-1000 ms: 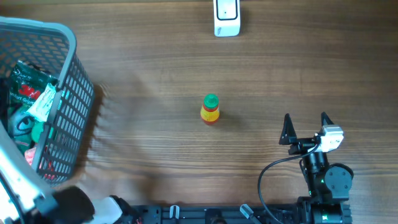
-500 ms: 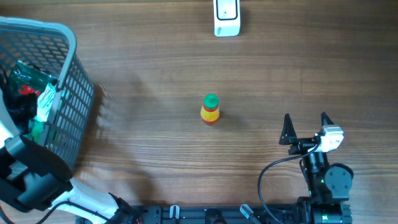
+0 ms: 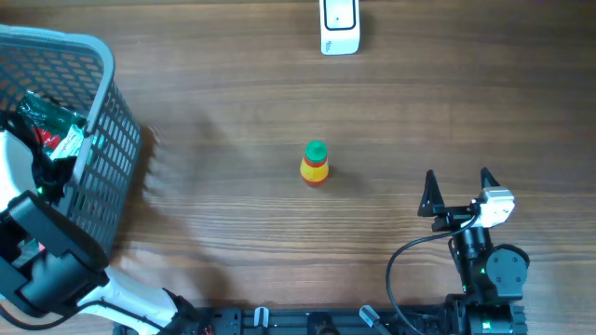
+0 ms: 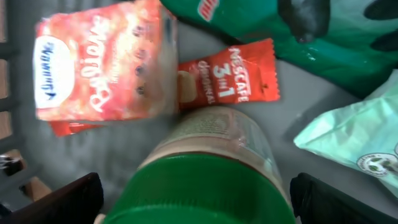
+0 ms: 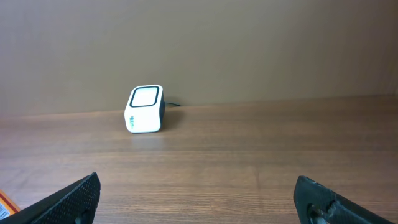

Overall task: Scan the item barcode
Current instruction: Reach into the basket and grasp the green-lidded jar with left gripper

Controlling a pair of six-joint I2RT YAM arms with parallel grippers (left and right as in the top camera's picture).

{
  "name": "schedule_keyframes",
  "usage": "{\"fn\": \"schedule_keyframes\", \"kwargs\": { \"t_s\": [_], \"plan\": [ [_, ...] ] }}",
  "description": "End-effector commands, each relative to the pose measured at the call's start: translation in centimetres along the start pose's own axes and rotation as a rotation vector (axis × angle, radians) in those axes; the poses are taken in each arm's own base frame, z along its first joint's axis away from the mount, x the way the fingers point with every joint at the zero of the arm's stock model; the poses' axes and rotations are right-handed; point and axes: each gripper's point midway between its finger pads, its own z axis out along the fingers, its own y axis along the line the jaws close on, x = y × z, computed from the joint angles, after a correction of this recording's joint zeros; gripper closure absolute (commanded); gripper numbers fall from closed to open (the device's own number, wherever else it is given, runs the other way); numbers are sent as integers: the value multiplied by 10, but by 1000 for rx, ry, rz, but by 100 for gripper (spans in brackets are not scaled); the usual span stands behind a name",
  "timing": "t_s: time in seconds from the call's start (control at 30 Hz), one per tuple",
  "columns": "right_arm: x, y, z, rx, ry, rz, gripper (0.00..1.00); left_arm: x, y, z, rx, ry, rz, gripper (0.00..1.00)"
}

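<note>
Left gripper point(image 4: 205, 200), jaws spread wide and holding nothing, hangs inside the basket point(image 3: 102, 140) just over the jar point(image 4: 214, 146), whose green lid lies between the fingers and whose body points away from the wrist, while the right gripper point(image 3: 456, 191), also spread and empty, is well apart.

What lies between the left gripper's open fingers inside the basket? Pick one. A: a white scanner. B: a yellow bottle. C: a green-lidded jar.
C: the left wrist view shows the green-lidded jar between the fingers of the left gripper, with a Nescafe sachet beyond it.
</note>
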Motion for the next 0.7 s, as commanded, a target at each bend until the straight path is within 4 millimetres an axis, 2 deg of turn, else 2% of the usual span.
{"fn": "schedule_keyframes", "kwargs": {
  "t_s": [0.0,0.1,0.13,0.2,0.37,0.47,0.53,0.6,0.63,0.67],
  "plan": [
    [-2,-3,0,18,-10,-9,0,15,0,12,13,68,-11,14],
    [-2,-3,0,18,-10,-9,0,15,0,12,11,69,-5,21],
    [-2,-3,0,18,-10,-8,0,14,0,12,16,66,16,28],
    [-2,-3,0,18,-10,-8,0,13,-2,12,24,61,60,37],
    [-2,-3,0,18,-10,-9,0,10,-5,8,46,49,80,40],
    [-2,-3,0,18,-10,-9,0,6,-11,-11,101,30,79,39],
    [-2,-3,0,18,-10,-9,0,4,-16,-32,162,29,73,39],
    [-2,-3,0,18,-10,-8,0,4,-24,-61,258,23,84,40],
    [-2,-3,0,18,-10,-9,0,3,-29,-85,340,12,105,42],
    [-2,-3,0,18,-10,-8,0,3,-31,-101,390,3,116,43]
  ]
}}
